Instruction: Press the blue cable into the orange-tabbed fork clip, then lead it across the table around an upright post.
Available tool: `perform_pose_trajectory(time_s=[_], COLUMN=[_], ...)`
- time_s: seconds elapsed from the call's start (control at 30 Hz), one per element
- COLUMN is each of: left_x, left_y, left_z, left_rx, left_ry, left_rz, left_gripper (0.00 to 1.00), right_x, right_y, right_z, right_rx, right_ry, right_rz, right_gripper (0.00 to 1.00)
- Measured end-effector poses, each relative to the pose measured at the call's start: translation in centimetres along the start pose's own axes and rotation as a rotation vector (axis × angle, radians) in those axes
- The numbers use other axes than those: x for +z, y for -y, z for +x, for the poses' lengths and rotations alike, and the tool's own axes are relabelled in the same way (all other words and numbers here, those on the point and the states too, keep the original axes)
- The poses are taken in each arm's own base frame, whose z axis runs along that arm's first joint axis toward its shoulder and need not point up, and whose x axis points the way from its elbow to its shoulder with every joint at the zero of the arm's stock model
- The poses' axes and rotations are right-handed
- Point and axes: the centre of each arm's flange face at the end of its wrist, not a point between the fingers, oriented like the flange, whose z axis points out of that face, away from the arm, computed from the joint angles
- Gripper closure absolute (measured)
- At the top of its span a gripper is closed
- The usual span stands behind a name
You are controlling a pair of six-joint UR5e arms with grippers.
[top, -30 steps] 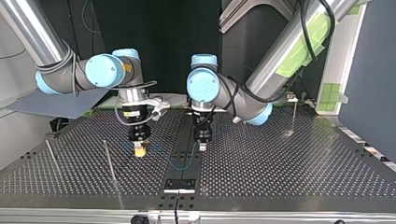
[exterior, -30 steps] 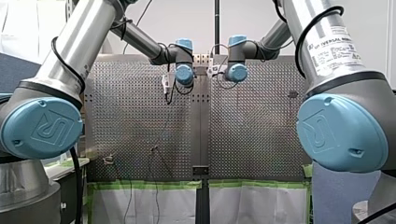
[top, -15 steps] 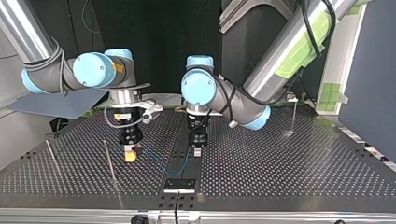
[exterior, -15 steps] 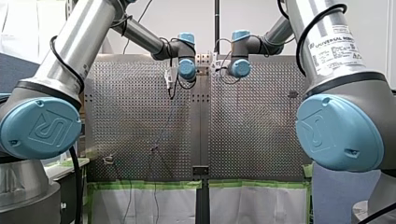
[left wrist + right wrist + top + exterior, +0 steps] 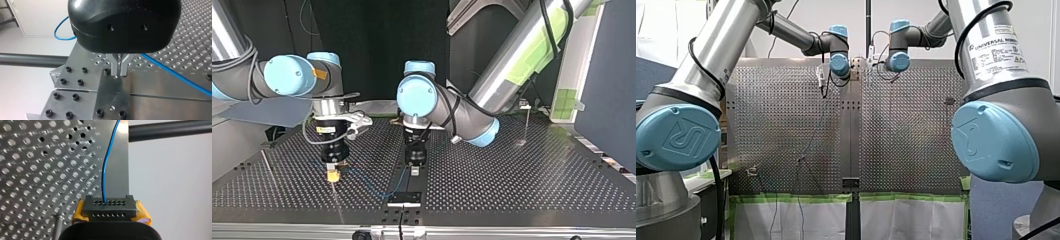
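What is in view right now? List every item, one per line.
perforated table: one, metal, under both arms
blue cable: one, blue, running between the two grippers
upright posts: three, thin metal; two at the top view's left, one at its right
bolted plate: one, silver, under my left gripper
rail: one, black, past the table's edge
arms: two, silver with light-blue joints
my left gripper: one, black, metal fingers together
my right gripper: one, yellow pads, shut on the dark block at the cable's end
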Motion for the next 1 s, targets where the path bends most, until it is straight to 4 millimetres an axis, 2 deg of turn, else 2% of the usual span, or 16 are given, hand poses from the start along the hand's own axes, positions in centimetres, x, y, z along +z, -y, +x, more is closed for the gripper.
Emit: perform_pose_trajectory(time_s=[0.23, 0.7, 0.87, 1.0], left_x=[0.2, 0.7, 0.8, 1.3], left_y=[0.5, 2.1, 2.5, 3.3], left_z=[-0.8, -4.3, -4.3, -3.3], left_rx=[-0.019, -0.117, -0.136, -0.135], left_ry=[0.011, 0.047, 0.045, 0.019], left_rz=[0.02, 0.08, 0.099, 0.109], left_gripper=[1.0, 1.0, 1.0, 1.0], right_x=[0.0, 0.1, 0.2, 0.3], right_y=[-1.2, -3.3, -4.2, -5.1], right_z=[1.3, 1.6, 1.7, 1.8], right_rx=[0.007, 0.013, 0.012, 0.011], right_ry=[-0.01, 0.0, 0.004, 0.007], right_rz=[-0.018, -0.048, -0.063, -0.075], right_gripper=[1.0, 1.0, 1.0, 1.0])
